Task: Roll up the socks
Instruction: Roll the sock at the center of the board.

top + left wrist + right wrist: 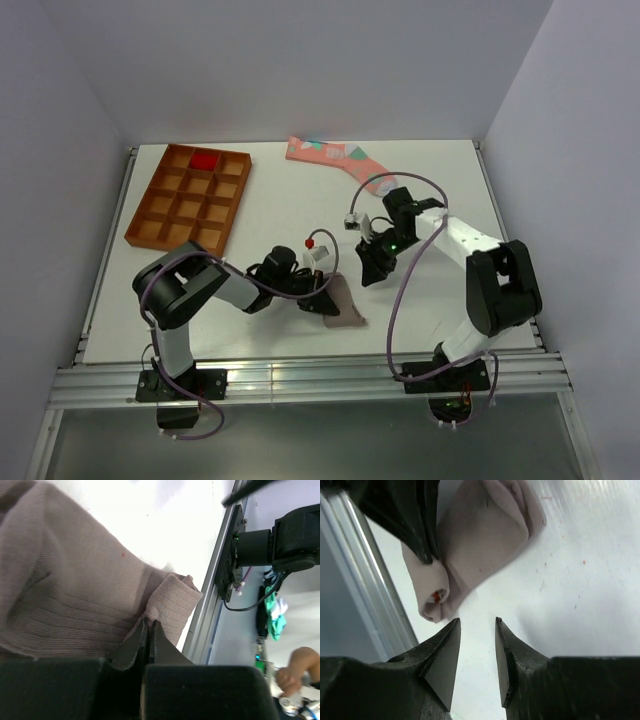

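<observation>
Grey-brown sock — fold in left gripper

The grey-brown sock lies folded on the white table; behind it and to its right the right gripper stands with jaws parted, nothing between them; the dark left gripper presses on the sock's rolled left end; in front of the sock runs a metal rail.

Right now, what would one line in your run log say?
left tool: shut on grey-brown sock | right tool: open, empty | salmon-pink sock: lying flat, far side
</observation>
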You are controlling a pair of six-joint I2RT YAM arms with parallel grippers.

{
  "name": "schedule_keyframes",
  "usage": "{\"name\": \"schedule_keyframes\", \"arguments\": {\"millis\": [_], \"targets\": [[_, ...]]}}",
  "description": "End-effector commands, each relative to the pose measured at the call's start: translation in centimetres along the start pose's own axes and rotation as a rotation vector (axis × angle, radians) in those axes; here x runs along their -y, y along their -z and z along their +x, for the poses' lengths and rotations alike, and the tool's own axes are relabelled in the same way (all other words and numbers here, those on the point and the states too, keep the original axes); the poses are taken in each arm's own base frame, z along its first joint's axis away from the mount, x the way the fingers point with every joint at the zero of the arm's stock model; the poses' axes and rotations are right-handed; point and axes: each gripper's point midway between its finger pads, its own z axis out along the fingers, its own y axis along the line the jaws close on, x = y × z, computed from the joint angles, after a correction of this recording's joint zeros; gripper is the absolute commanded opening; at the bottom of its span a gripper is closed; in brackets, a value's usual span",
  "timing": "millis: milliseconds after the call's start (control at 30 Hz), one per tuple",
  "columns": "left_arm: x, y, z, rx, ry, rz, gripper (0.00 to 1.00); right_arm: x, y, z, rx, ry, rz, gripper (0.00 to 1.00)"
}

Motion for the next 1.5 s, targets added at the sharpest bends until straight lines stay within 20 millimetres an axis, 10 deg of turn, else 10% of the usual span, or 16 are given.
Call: {"name": "schedule_keyframes", "arguments": {"millis": [0,433,1167,1300,1467], "targets": [[-3.3,0.9,3.9,-0.146,0.172,-0.116,0.0,0.4,1.4,-0.6,0.067,0.173,0.103,0.42],[-2.9,1.1,4.0,-0.296,0.393,-0.159,0.0,-5.8,-0.9,2.0,0.072,0.695,0.208,0.56],[-3.3,0.5,4.0,-0.321,0.447,-0.144,0.0,-8.2,-7.3,3.9,-0.072,0.858,0.188,0.57],[-2.9,0.5,3.6,-0.313,0.432,-0.129,0.0,-7.5,-8.1,4.3,-0.118,0.838,0.196,0.53],[-2.1,0.7,2.3,-0.274,0.4,-0.123,0.11,-7.5,-8.5,4.6,-0.161,0.788,0.166,0.25]]}}
